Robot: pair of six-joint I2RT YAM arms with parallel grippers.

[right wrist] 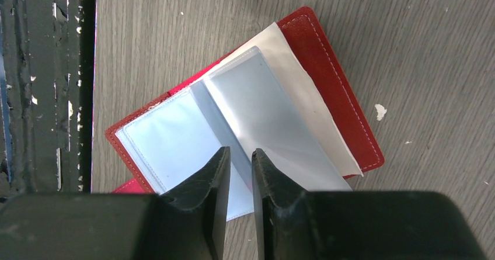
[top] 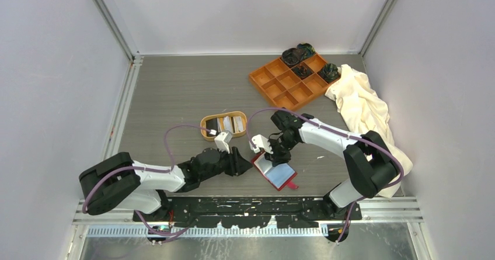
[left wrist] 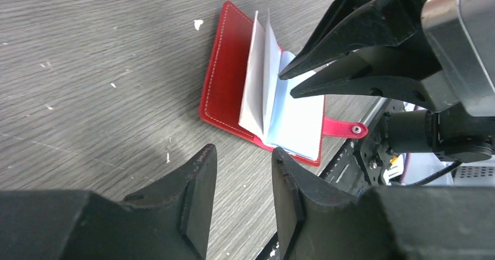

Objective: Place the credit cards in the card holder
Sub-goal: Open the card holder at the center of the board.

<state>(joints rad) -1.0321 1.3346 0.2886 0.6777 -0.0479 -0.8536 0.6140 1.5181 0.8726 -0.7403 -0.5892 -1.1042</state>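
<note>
The red card holder point(top: 279, 176) lies open near the table's front edge, blue lining and clear sleeves up. It also shows in the left wrist view point(left wrist: 229, 67) and the right wrist view point(right wrist: 333, 79). My right gripper point(right wrist: 240, 152) hangs just over its sleeves point(right wrist: 257, 114), jaws a narrow gap apart with nothing between them; its fingertips point(left wrist: 292, 73) show beside two upright sleeves. My left gripper point(left wrist: 243, 152) is open and empty, low over the table just left of the holder. The credit cards point(top: 225, 124), black, white and tan, lie in the oval tan dish point(top: 205, 132).
An orange twelve-compartment tray point(top: 279, 80) with dark items in its far cells stands at the back right. A cream cloth point(top: 363, 105) lies crumpled along the right side. The black mounting rail point(top: 251, 204) runs just in front of the holder.
</note>
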